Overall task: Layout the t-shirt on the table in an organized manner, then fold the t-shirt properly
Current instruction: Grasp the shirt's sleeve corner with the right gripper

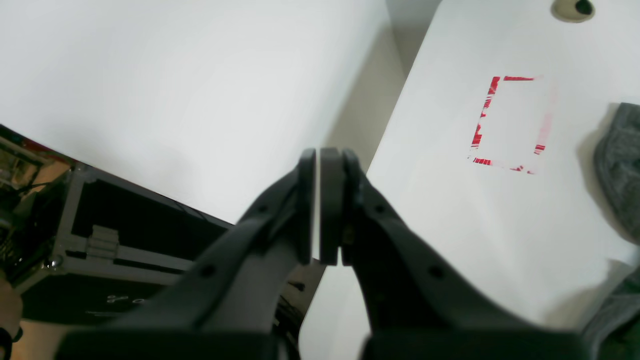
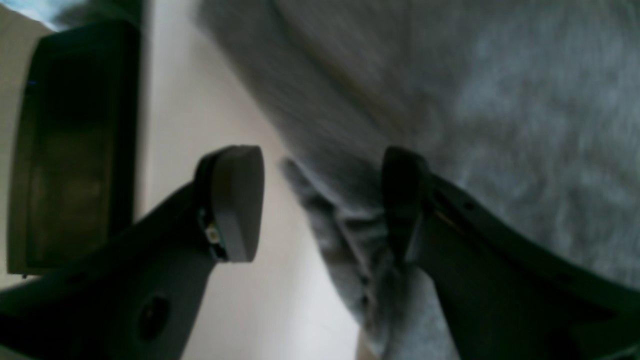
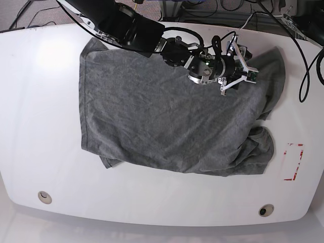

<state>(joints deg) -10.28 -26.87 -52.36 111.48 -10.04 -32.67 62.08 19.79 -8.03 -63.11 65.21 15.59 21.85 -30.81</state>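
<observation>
The heather-grey t-shirt [image 3: 167, 116] lies spread over most of the white table [image 3: 40, 126], with its right side bunched in folds near the red tape rectangle [image 3: 293, 162]. My right gripper [image 3: 242, 68] hovers open over the shirt's far right part. In the right wrist view a rumpled edge of the t-shirt [image 2: 450, 100] lies between the right gripper's [image 2: 320, 205] spread fingers. My left gripper [image 1: 319, 210] is shut with nothing in it, over the table's [image 1: 450, 210] edge. A bit of the t-shirt [image 1: 620, 165] shows at the far right of the left wrist view. The left gripper is out of the base view.
Two cable holes [image 3: 44, 196] [image 3: 265, 209] sit near the front edge. Cables [image 3: 304, 61] hang past the table's right side. A black case [image 1: 100, 240] stands beyond the table edge by the left gripper. A dark boxy object [image 2: 75, 150] lies past the table strip in the right wrist view.
</observation>
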